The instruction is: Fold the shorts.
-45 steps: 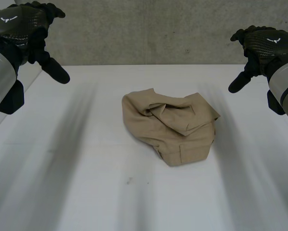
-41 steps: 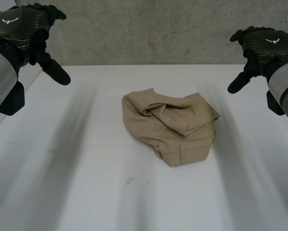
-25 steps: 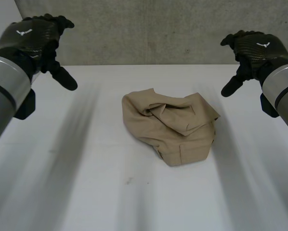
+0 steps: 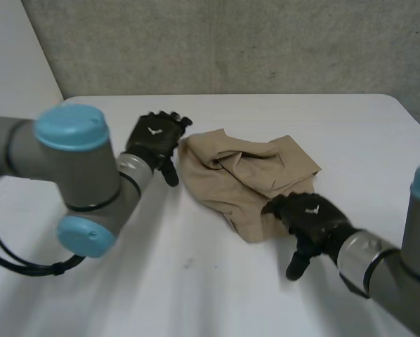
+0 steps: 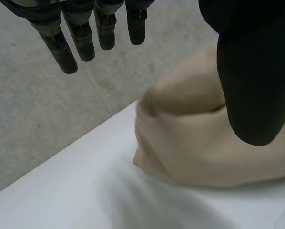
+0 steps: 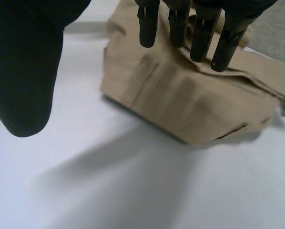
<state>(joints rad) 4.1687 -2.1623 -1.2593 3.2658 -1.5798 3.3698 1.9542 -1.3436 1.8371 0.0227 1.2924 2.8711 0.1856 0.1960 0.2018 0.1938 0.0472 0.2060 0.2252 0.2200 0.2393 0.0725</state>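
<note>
head view: left hand (image 4: 154, 137) at the left edge of the crumpled shorts (image 4: 245, 175) (middle of the table (image 4: 196, 295)), right hand (image 4: 312, 217) at their near right edge. left wrist view: fingers (image 5: 61, 47) straight, thumb apart, holding nothing. right wrist view: fingers (image 6: 199, 38) straight over the shorts, thumb wide.

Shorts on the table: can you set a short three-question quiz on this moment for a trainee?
1. True or false: the shorts lie spread out flat on the table.
2. Fill the gap: by their wrist views, the left hand and the right hand are both ____ (open or shut).
3. In the head view, the right hand is: A) at the shorts' far edge; B) at the shorts' near edge; C) well away from the shorts.
Key: 1 false, they lie in a crumpled heap; 2 open, fingers straight; 3 B.
</note>
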